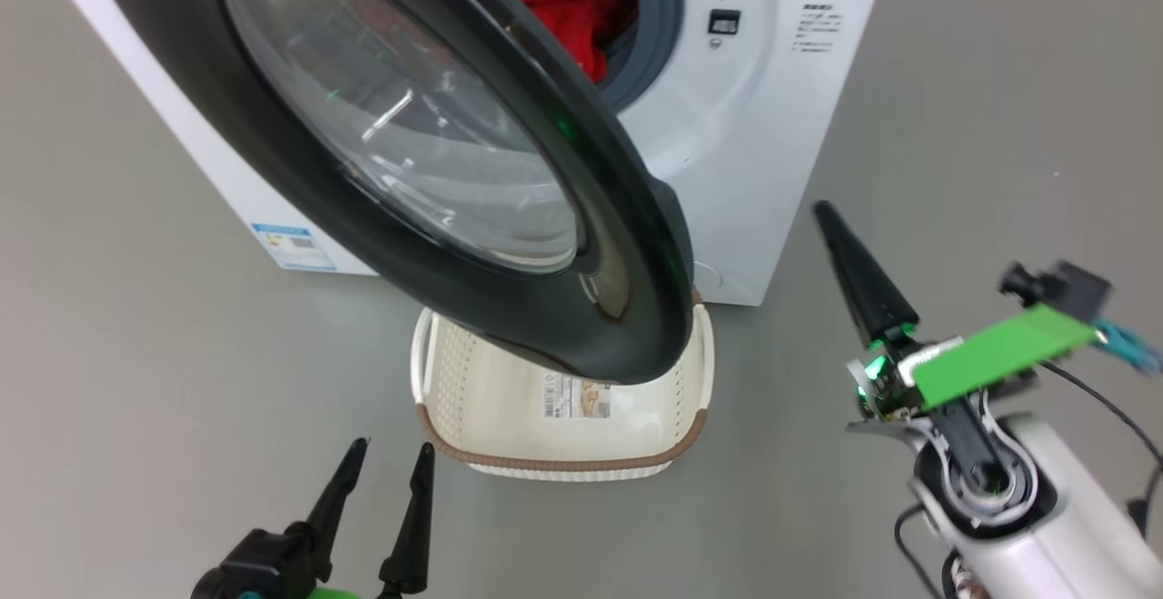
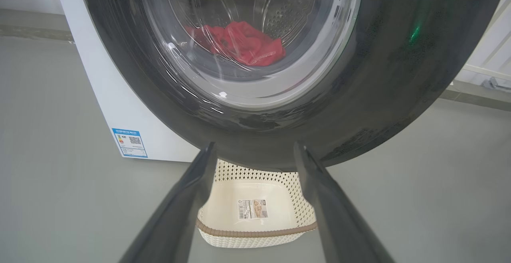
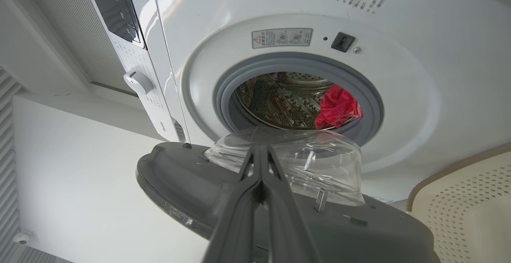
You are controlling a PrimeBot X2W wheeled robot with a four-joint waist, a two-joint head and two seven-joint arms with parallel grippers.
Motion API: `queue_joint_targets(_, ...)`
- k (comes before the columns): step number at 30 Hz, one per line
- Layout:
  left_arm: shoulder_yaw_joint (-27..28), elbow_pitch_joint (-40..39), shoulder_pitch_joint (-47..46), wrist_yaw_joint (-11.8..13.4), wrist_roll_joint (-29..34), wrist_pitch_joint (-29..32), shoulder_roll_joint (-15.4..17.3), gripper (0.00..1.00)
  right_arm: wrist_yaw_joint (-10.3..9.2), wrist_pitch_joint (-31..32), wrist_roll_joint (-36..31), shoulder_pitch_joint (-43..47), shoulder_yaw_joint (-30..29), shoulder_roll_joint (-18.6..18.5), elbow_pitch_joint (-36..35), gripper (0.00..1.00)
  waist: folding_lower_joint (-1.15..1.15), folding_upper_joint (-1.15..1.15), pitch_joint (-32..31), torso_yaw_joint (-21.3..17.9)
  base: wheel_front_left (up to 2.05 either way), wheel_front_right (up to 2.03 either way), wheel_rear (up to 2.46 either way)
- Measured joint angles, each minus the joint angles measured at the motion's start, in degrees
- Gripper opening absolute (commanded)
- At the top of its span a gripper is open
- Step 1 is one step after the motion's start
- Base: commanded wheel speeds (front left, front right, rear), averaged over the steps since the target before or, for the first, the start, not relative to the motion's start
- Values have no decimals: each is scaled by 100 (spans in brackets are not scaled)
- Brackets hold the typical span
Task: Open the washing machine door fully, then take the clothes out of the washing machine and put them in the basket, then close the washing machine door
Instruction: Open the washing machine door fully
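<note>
Fingers of left gripper apart; right gripper pressed together, pointing 11 o'clock. At 12, washing machine; its drum holds red clothes. Its door partly open, long axis 11–5, overhanging basket at 6, long axis 9–3, holding paper label.

The washing machine is standing at the far side, with the clothes lying in its drum. The washing machine door is hanging out before it, over the far part of the basket, which is sitting on the floor. The left gripper is hovering near and left of the basket, and the right gripper is hovering to its right.
</note>
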Motion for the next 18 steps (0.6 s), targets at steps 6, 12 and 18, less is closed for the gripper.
queue_joint_targets(6, -76, 24, -36, 0, -18, 0, 1, 100, -1, 1490, 582, -432, -188, 9, 382, 0, 0, 0, 109, 169, 0, 0, 0)
queue_joint_targets(12, -237, 42, -47, 3, -82, 0, 1, 100, -1, 2618, 731, -693, -410, 12, 776, 0, 0, 0, 182, 331, 0, 0, 0)
queue_joint_targets(18, -367, 55, -52, 37, -136, 0, 1, 100, -1, 3395, 682, -788, -559, 43, 1017, 0, 0, 0, 194, 431, 0, 0, 0)
